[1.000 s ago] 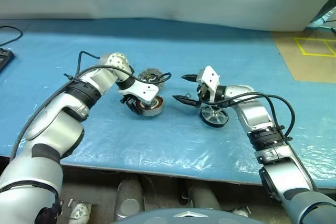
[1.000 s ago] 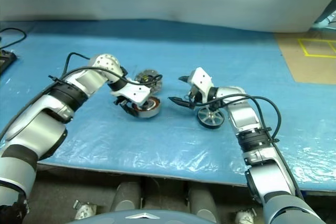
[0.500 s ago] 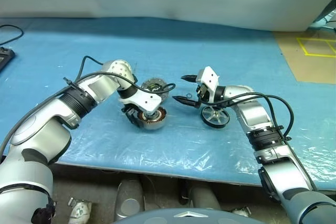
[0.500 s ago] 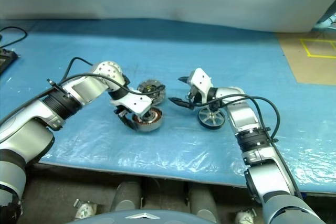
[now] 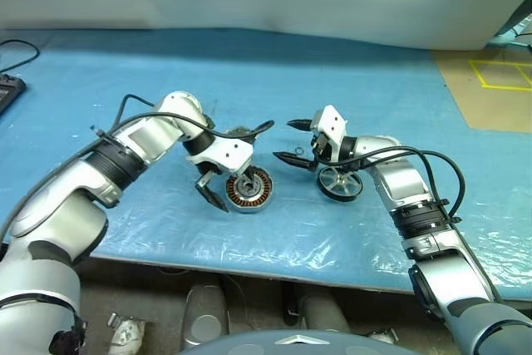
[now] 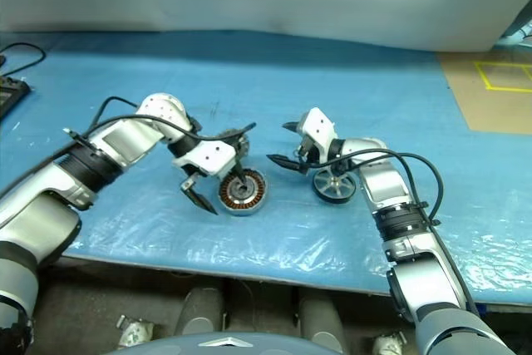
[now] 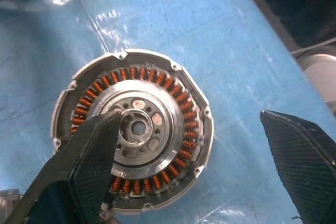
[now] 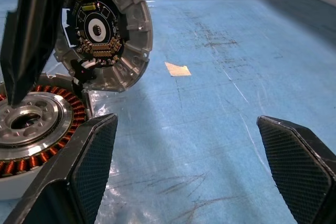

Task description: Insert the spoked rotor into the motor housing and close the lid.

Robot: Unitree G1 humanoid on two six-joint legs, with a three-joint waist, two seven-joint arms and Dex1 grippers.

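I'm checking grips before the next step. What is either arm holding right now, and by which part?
Nothing is held. The left gripper stands with jaws open over the motor housing, and the right gripper is open beside the spoked rotor.

You've got even, fairly bright overhead light here, with only soft shadows under the arms. The plastic sheet (image 5: 274, 230) throws white glare along its wrinkles near the front edge. Head views are sharp in the middle and bend a bit at the edges. In the left wrist view the fingers (image 7: 89, 166) up close look soft
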